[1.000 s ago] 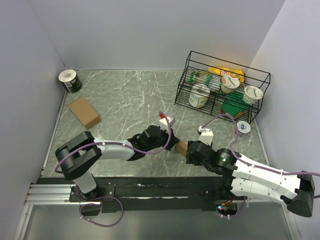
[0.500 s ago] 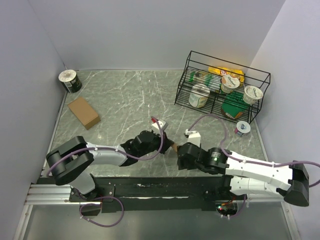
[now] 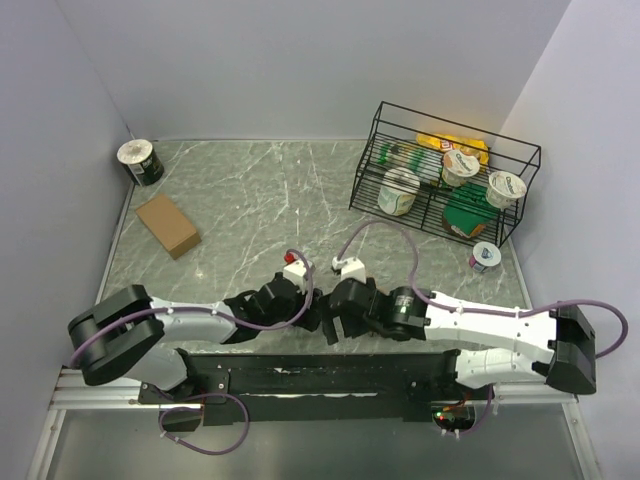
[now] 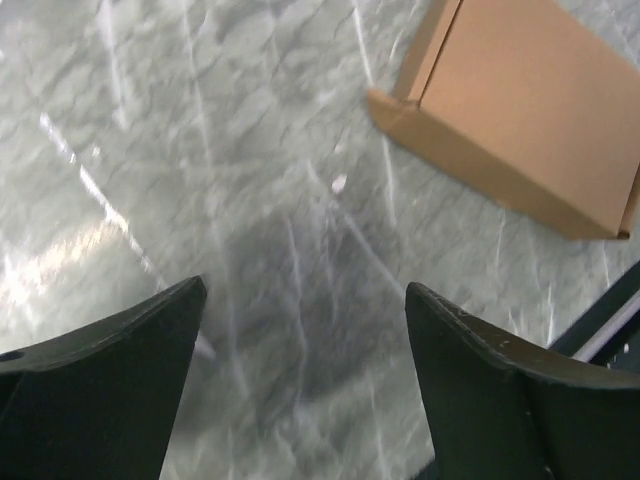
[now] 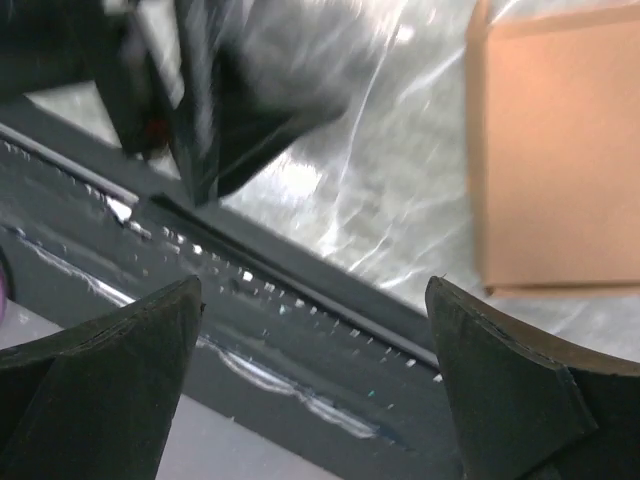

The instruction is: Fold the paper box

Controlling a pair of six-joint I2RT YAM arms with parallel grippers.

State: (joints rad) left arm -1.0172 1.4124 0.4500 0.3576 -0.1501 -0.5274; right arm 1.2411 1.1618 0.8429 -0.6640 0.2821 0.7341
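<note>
Brown paper box point(image 4: 530, 100), flat-topped

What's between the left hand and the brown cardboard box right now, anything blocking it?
Nothing visible. In the left wrist view only bare grey marble tabletop lies between the open left hand and the brown cardboard box, which sits toward the upper right of that view, apart from the fingers.
</note>
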